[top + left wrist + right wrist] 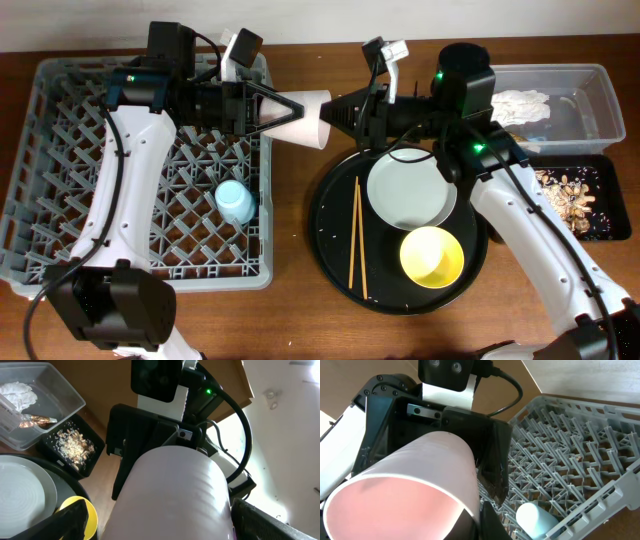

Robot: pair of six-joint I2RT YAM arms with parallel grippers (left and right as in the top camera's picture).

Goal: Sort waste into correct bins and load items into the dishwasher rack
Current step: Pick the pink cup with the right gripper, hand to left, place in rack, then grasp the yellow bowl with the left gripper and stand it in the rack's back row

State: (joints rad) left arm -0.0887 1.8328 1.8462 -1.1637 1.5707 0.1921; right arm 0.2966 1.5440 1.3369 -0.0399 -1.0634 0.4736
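The small pink cup (300, 118) hangs sideways in the air between both arms, over the gap between the dishwasher rack (60, 150) and the round tray. My right gripper (335, 115) is shut on its rim, one finger inside the cup (410, 490). My left gripper (285, 105) is open around the cup's base end; in the left wrist view (170, 495) one finger touches it and the other stands off. The small blue cup (235, 203) lies in the rack. The white plate (410, 190), yellow bowl (432, 256) and chopsticks (357, 235) are on the round tray.
The large round black tray (330, 230) sits centre right. The clear tub (600, 90) at the back right holds the white napkin (520, 103). The flat black tray (610, 225) beside it holds brownish food scraps (565, 190).
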